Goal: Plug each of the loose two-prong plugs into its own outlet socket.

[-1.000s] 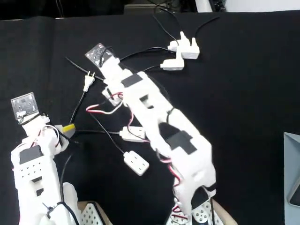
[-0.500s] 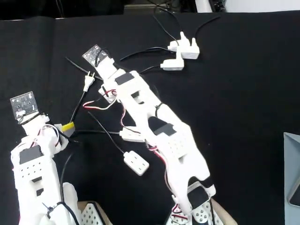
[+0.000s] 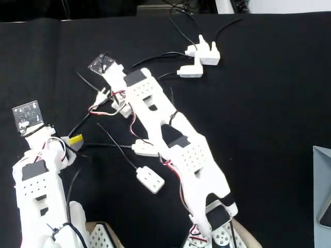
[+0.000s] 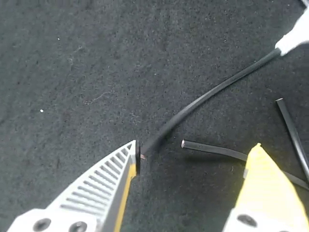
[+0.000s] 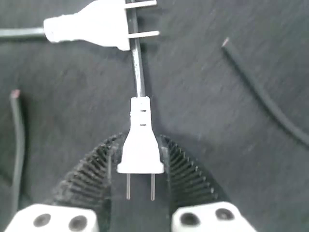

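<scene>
Little of the task looks done, in my judgement: 2 white sockets, one socket (image 3: 146, 149) tucked against the right arm and the other socket (image 3: 151, 179) just past it, lie well behind the right gripper (image 5: 140, 140), back along its arm, and neither seems to have anything plugged in. A cluster of white pieces (image 3: 200, 51) sits well apart from that gripper, and I cannot tell whether those are mated pairs. The step in hand is the pickup. The right arm stretches long and low across the table (image 3: 269, 103), and its jaws sit against both flanks of a two-prong plug (image 5: 141, 154), pinching it as far as the right wrist view shows. The prongs point back toward the wrist and the cord (image 5: 138, 72) runs out past the fingertips. A second plug (image 5: 89, 24) lies loose just beyond, across that cord. The left gripper (image 4: 195, 147) hangs close to the table beside its folded arm, jaws spread, with a cut cable end (image 4: 145, 153) between them, touching neither
</scene>
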